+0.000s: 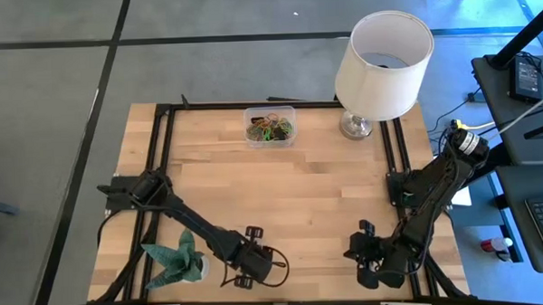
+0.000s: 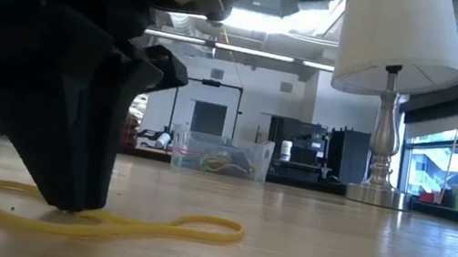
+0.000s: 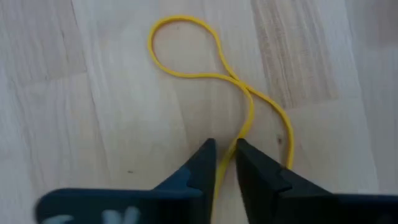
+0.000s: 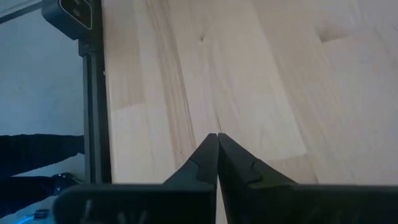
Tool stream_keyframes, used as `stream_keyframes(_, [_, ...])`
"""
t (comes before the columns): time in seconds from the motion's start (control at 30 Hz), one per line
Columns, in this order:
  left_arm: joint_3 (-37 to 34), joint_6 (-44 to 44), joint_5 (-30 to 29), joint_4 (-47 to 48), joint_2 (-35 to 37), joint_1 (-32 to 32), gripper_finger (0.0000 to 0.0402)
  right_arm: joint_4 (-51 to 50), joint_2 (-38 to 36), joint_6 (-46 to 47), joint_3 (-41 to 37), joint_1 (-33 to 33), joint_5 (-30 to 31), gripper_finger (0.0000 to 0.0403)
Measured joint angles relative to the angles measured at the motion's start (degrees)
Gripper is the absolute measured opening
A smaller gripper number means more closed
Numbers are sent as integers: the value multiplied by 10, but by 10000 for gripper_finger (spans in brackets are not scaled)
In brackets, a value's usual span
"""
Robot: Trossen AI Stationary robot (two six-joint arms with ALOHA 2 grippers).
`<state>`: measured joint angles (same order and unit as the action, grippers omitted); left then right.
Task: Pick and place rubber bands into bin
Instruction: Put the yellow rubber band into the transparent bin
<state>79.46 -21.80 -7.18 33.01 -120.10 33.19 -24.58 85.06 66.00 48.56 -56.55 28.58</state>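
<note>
Your yellow band (image 3: pixel 205 68) lies twisted on the table (image 1: pixel 327 196) near its front edge, one strand between the left gripper (image 3: pixel 225 155) fingertips. The bin (image 1: pixel 270 125), with bands inside, sits at the back beside the lamp (image 1: pixel 382 63). Your right gripper (image 4: pixel 217 146) rests closed, empty.

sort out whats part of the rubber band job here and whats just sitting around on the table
Part of the job:
- yellow rubber band, between the left tool's fingers
- rubber bands already in the bin
- clear bin at the far edge

Just lying about:
- white lamp
- green potted plant
- right tool, shut and idle
</note>
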Motion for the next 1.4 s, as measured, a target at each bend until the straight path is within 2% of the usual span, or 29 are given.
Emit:
stream_keyframes(0.13, [2, -24, -23, 1, -10, 9, 10, 0, 0, -5, 0, 0, 0, 9])
stream_keyframes(0.23, [1, -64, -71, -1, -13, 14, 3, -5, 0, -5, 0, 0, 2, 9])
stream_keyframes(0.33, [-2, -71, -90, -4, -2, 4, 2, -11, 0, -5, 0, 0, 5, 9])
stream_keyframes(0.47, [-10, -76, -103, 16, 37, -45, 1, -17, 0, 5, -1, 1, 10, 9])
stream_keyframes(0.63, [-3, -87, -110, 0, 128, -121, 2, -18, -3, 40, -34, 12, 44, 9])
stream_keyframes(0.83, [-2, 36, -111, 0, 216, -248, 2, 81, -20, 58, -107, 40, 43, 4])
stream_keyframes(0.97, [-3, 127, -84, -12, 246, -337, 1, 142, -42, 58, -153, 76, 44, 6])
stream_keyframes(1.17, [-2, 251, -3, -38, 235, -480, 1, 180, -81, 58, -189, 136, 44, 3])
stream_keyframes(1.4, [-3, 305, -4, -78, 207, -599, 1, 194, -99, 48, -188, 195, 44, 4])
